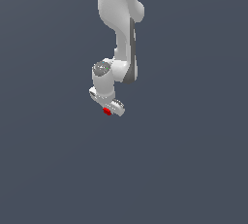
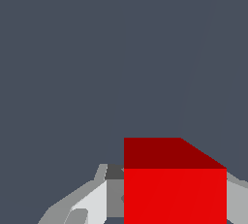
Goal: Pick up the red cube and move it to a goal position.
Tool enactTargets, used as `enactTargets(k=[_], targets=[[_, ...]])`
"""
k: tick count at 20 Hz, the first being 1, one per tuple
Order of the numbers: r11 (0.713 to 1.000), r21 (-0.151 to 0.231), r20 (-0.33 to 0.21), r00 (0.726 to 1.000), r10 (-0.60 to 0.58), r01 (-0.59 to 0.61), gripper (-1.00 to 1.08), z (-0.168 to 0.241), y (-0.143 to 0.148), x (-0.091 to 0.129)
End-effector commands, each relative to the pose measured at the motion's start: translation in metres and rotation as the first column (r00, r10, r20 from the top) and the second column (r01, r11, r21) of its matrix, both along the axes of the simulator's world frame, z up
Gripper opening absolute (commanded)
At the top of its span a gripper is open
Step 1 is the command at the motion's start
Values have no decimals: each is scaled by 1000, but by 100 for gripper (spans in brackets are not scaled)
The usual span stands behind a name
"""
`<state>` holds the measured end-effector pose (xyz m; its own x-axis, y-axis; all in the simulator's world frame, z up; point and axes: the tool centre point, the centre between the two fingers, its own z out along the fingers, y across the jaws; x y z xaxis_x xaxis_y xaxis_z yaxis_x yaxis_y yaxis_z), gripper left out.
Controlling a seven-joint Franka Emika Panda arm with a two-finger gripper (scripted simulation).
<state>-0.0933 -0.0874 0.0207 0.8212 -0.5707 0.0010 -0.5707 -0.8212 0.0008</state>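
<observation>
The red cube is a small bright red block tucked under the white gripper at the end of the arm, near the middle of the exterior view. In the wrist view the red cube looms large between the two grey-white fingers, with a dark pad against one side and the other finger touching the opposite side. The gripper is shut on the cube. The plain background does not show whether the cube rests on the ground or hangs above it.
The white arm comes down from the top of the exterior view. Around it is a uniform dark grey-blue surface with no other objects or edges visible.
</observation>
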Motion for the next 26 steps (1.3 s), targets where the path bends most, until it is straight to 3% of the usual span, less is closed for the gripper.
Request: enactTargets(k=[1, 13, 26], targets=[[1000, 0, -1, 1000, -1, 1, -100, 0, 0, 0], [1000, 0, 0, 1000, -1, 1, -100, 34, 4, 8], [1000, -1, -1, 1000, -2, 2, -100, 150, 15, 38]])
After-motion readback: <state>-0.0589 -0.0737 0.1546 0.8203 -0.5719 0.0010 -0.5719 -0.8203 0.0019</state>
